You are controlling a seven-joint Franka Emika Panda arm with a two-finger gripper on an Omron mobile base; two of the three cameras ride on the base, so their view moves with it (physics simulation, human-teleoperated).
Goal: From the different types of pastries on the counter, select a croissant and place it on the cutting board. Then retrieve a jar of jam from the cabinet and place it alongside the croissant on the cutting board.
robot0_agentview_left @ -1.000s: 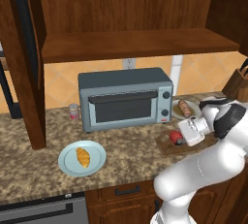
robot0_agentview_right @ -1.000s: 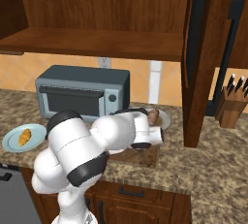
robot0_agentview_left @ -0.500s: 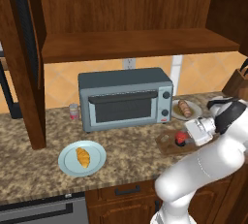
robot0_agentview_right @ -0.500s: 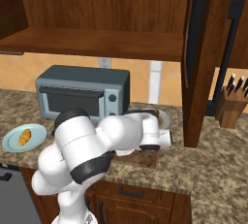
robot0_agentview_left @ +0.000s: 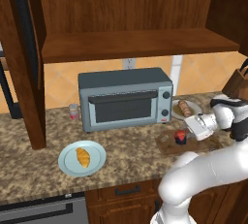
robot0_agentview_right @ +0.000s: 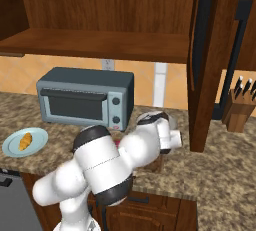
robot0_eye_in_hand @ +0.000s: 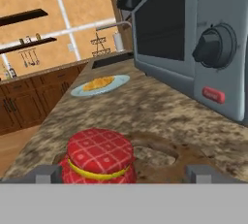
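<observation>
The jar of jam (robot0_agentview_left: 180,136), red with a checked lid (robot0_eye_in_hand: 99,154), stands upright on the dark cutting board (robot0_agentview_left: 166,146) right of the toaster oven. My gripper (robot0_agentview_left: 189,130) is open at the jar's right side. In the hand view the two fingertips (robot0_eye_in_hand: 48,172) sit wide apart with the jar low between them, nearer the left one, and the board's hole (robot0_eye_in_hand: 154,157) is just past it. The croissant (robot0_agentview_left: 83,157) lies on the round light blue plate (robot0_agentview_left: 68,166) at the left of the counter (robot0_agentview_left: 135,150). The cabinet shelf (robot0_agentview_left: 135,43) hangs above.
A grey toaster oven (robot0_agentview_left: 125,99) stands behind the board. A brown roll pastry (robot0_agentview_left: 184,107) rests on a plate at its right. A pale canister (robot0_agentview_left: 73,111) sits left of the oven, and a knife block (robot0_agentview_right: 235,110) stands far right. Wooden cabinet posts (robot0_agentview_left: 29,72) flank the counter.
The jaws have spread wider and the jar now stands free on the board. The hand has shifted slightly to the right, away from the oven.
</observation>
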